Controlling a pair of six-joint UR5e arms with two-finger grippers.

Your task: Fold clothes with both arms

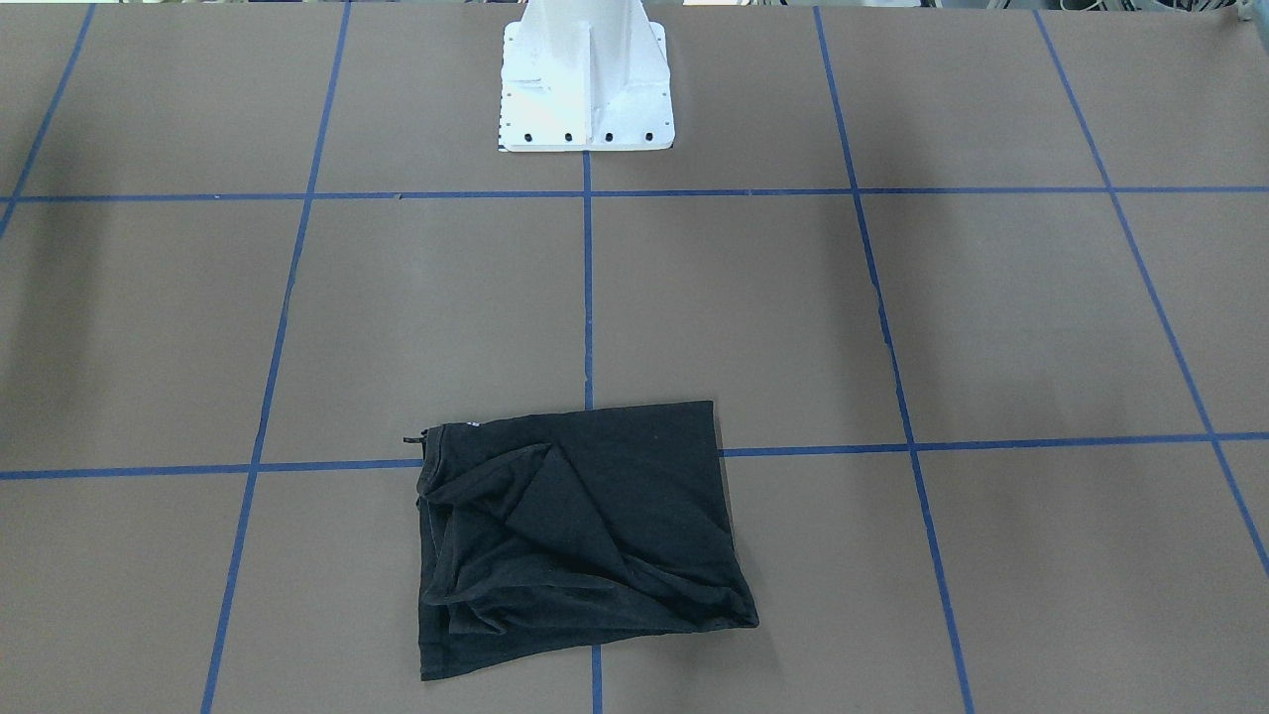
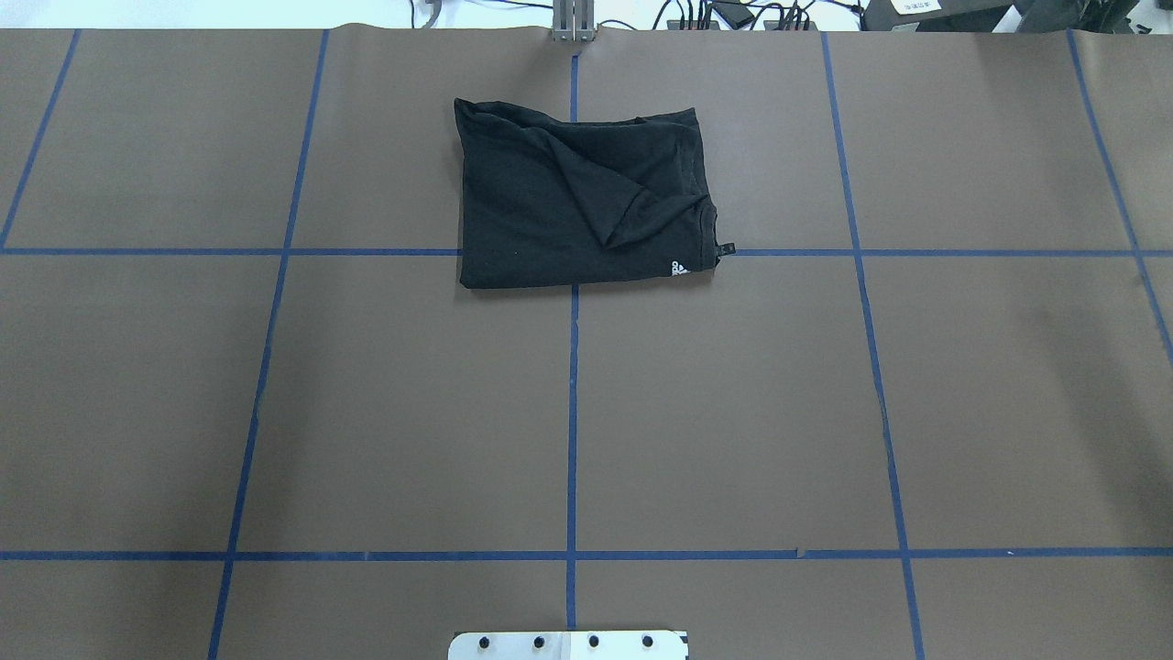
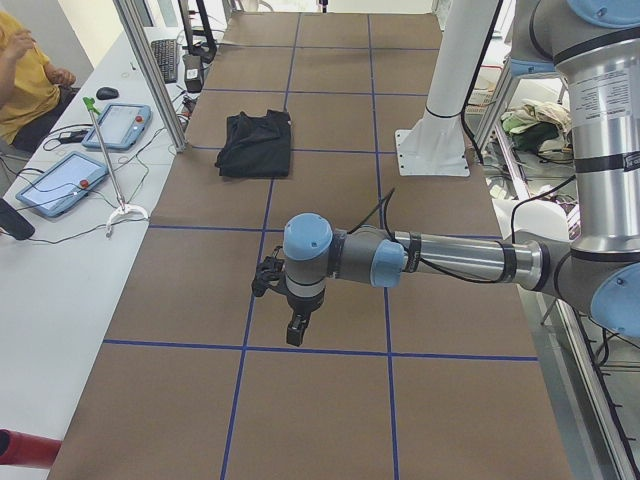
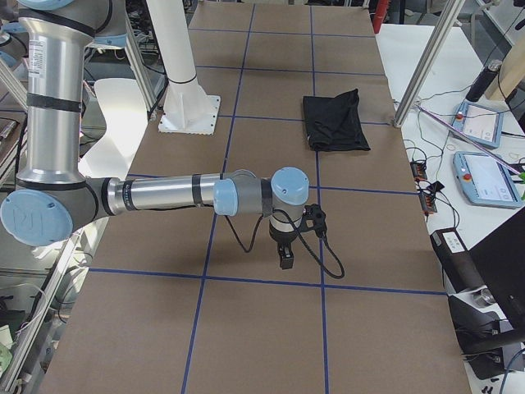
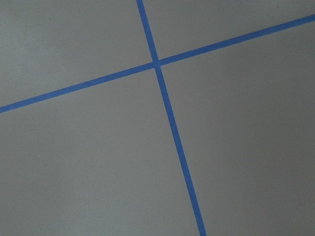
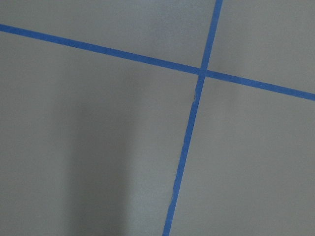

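Note:
The clothes are one black T-shirt (image 2: pixel 568 202), folded into a rough rectangle with a rumpled flap on top. It lies at the table's far middle (image 1: pixel 575 535), and a small white print shows at one corner. My left gripper (image 3: pixel 296 335) hangs over the brown table, well away from the T-shirt (image 3: pixel 255 145). My right gripper (image 4: pixel 285 258) hangs likewise, far from the T-shirt (image 4: pixel 334 121). Each gripper shows in a side view only, so I cannot tell whether either is open or shut. Both wrist views hold only bare table and blue tape lines.
The white pedestal base (image 1: pixel 587 89) stands at the robot's side of the table. A side bench carries control tablets (image 3: pixel 118 125), cables and a seated person (image 3: pixel 25 80). Metal frame posts (image 3: pixel 150 70) rise at the table's edge near the T-shirt.

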